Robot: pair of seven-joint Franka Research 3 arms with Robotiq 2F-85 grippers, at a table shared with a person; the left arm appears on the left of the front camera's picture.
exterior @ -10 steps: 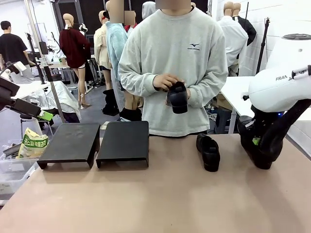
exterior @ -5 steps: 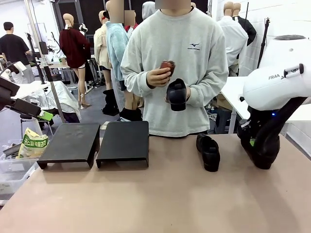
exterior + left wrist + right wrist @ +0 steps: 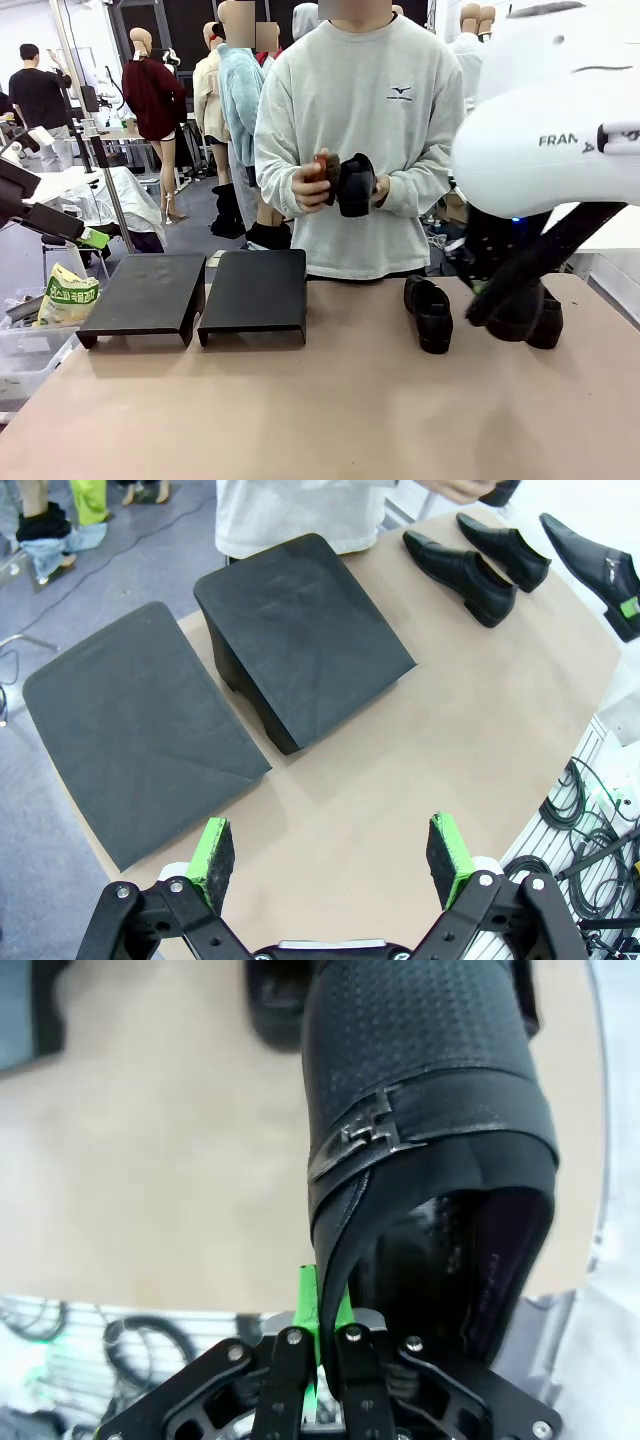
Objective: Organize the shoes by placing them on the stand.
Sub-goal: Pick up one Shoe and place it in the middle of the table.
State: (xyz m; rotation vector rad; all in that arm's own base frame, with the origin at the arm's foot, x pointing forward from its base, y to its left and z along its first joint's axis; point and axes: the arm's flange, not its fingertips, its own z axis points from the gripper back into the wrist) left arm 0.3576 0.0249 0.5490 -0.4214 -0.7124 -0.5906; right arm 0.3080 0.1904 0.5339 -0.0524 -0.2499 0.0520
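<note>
My right gripper [image 3: 322, 1295] is shut on the side wall of a black shoe [image 3: 420, 1110], near its heel opening. In the front view that shoe [image 3: 535, 318] hangs low over the table's right part under my right gripper [image 3: 495, 300]. Two more black shoes [image 3: 460, 568] [image 3: 505, 550] lie side by side on the table in front of the person. The person holds another black shoe [image 3: 355, 185] in one hand at chest height. Two black stands [image 3: 150, 295] [image 3: 255, 290] sit at the far left, their tops bare. My left gripper [image 3: 330, 848] hovers open above the table near the stands.
The person stands at the table's far edge, a small brown thing [image 3: 322, 170] in one hand. Cables [image 3: 585, 830] hang off the table's edge in the left wrist view. A bag [image 3: 68, 297] sits left of the table.
My right arm has swung up and toward the middle, carrying its shoe a little leftward. The person brought the brown thing in one hand up against the shoe in the other.
</note>
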